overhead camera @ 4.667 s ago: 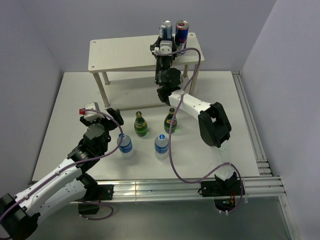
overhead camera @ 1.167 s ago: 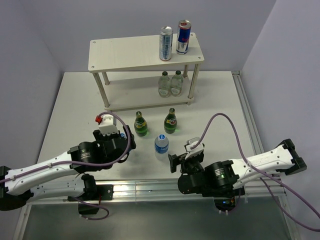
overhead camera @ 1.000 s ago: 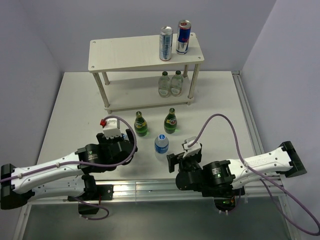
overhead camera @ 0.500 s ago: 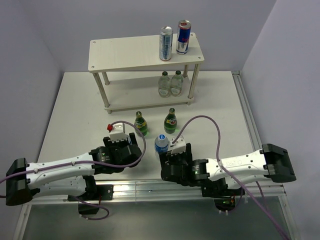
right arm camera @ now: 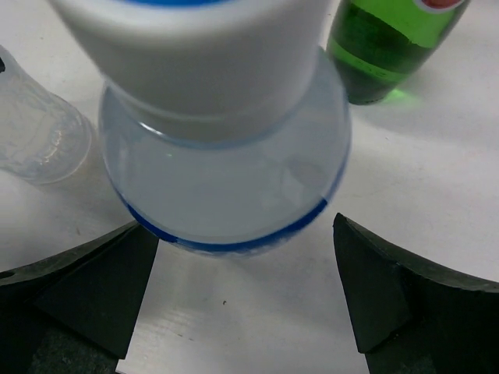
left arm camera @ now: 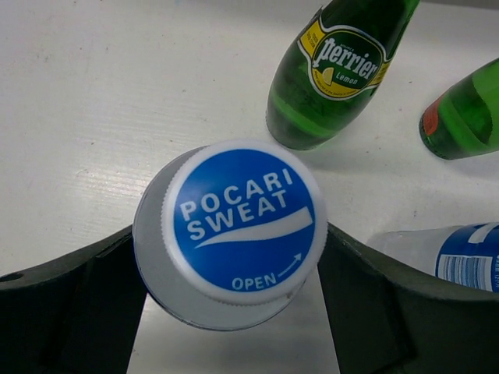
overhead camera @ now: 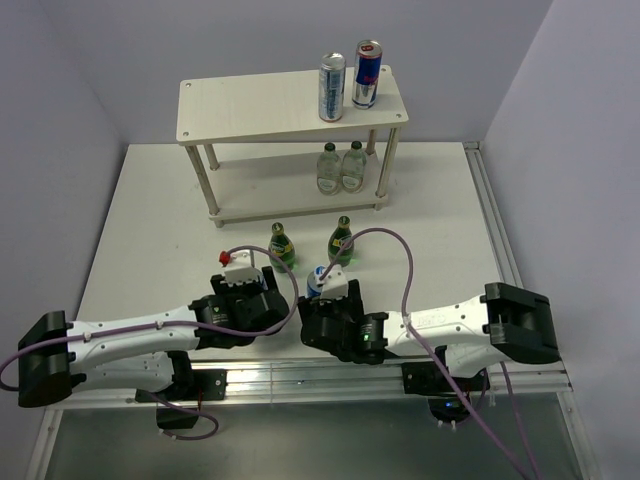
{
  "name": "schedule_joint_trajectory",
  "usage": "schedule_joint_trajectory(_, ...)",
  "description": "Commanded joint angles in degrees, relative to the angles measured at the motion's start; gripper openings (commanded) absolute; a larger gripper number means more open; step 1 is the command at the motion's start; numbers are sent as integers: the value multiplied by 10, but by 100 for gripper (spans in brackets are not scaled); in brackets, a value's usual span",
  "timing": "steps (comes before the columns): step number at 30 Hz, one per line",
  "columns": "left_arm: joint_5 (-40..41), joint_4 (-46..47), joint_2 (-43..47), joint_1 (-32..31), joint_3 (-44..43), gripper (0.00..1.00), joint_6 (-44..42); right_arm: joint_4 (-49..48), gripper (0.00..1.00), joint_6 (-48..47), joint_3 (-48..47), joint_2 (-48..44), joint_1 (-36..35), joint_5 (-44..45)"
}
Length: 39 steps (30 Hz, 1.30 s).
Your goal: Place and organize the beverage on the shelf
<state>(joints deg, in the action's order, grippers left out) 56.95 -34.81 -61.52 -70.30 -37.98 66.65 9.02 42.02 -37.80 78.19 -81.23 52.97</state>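
Two clear plastic bottles with blue caps stand at the table's front. My left gripper (left arm camera: 228, 234) is starting to close on the left bottle (left arm camera: 242, 214); its Pocari Sweat cap is between the fingers, not yet gripped. My right gripper (right arm camera: 243, 226) is open, and the right bottle (right arm camera: 226, 171) stands between its fingertips with a gap on each side. From above, the left gripper (overhead camera: 252, 283) and the right gripper (overhead camera: 322, 290) sit side by side. Two green glass bottles (overhead camera: 281, 247) (overhead camera: 342, 240) stand just behind them. The shelf (overhead camera: 260, 105) carries two cans (overhead camera: 332, 88) (overhead camera: 365, 75) at its top right.
Two clear glass bottles (overhead camera: 328, 168) (overhead camera: 353, 166) stand on the shelf's lower board, right of centre. Metal rails run along the near edge (overhead camera: 300, 378) and the right edge (overhead camera: 500, 250) of the table. Purple cables loop over both arms.
The right arm came down from the shelf until its open fingers reached the right plastic bottle. The left arm slid right onto the left bottle and its jaws narrowed around it.
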Motion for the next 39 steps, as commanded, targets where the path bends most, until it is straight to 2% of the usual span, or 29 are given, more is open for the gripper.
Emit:
schedule_joint_trajectory(1, 3, 40, 10, 3, 15, 84, -5, -42, 99, -12, -26, 13, 4, 11)
schedule_joint_trajectory(7, 4, 69, 13, 14, 37, 83, -4, -88, 99, -17, -31, 54, 19, 57)
schedule_joint_trajectory(11, 13, 87, -10, 17, 41, 83, -3, -193, 98, -40, -1, 82, 33, 86)
schedule_joint_trajectory(15, 34, 92, -39, 20, 29, 79, 2, -276, 91, -56, 10, 138, 43, 131)
schedule_joint_trajectory(17, 42, 103, -54, 20, 22, 68, 2, -323, 66, -71, 17, 155, 50, 137)
schedule_joint_trajectory(18, 51, 108, -58, 20, 20, 59, -3, -328, 44, -72, 17, 157, 52, 143)
schedule_joint_trajectory(19, 55, 113, -61, 20, 19, 30, -6, -326, 30, -63, 17, 157, 53, 145)
schedule_joint_trajectory(20, 63, 116, -68, 20, 18, 18, -4, -315, 21, -61, 15, 150, 54, 144)
schedule_joint_trajectory(21, 69, 112, -71, 20, 14, 10, 1, -309, 7, -57, 16, 144, 54, 145)
schedule_joint_trajectory(22, 81, 104, -73, 20, 5, 0, 5, -299, 3, -42, 17, 137, 53, 144)
schedule_joint_trajectory(27, 84, 27, -64, 20, -62, 0, -6, -200, 0, 8, 15, 87, 40, 153)
schedule_joint_trajectory(28, 86, -28, -62, 19, -102, 0, -5, -163, 0, 27, 10, 80, 35, 156)
schedule_joint_trajectory(31, 90, -112, -49, 19, -192, 0, -22, -84, 0, 57, -13, 54, 12, 177)
schedule_joint_trajectory(32, 90, -119, -42, 19, -214, 0, -60, -66, 0, 65, -24, 40, 7, 182)
schedule_joint_trajectory(34, 93, -148, -35, 19, -287, 0, -76, -27, 0, 79, -31, 15, -5, 180)
schedule_joint_trajectory(35, 85, -134, -32, 19, -307, 0, -146, -16, 0, 83, -32, 5, -7, 173)
schedule_joint_trajectory(39, 62, -82, -33, 42, -443, 0, -297, 20, 0, 92, -34, -38, -23, 171)
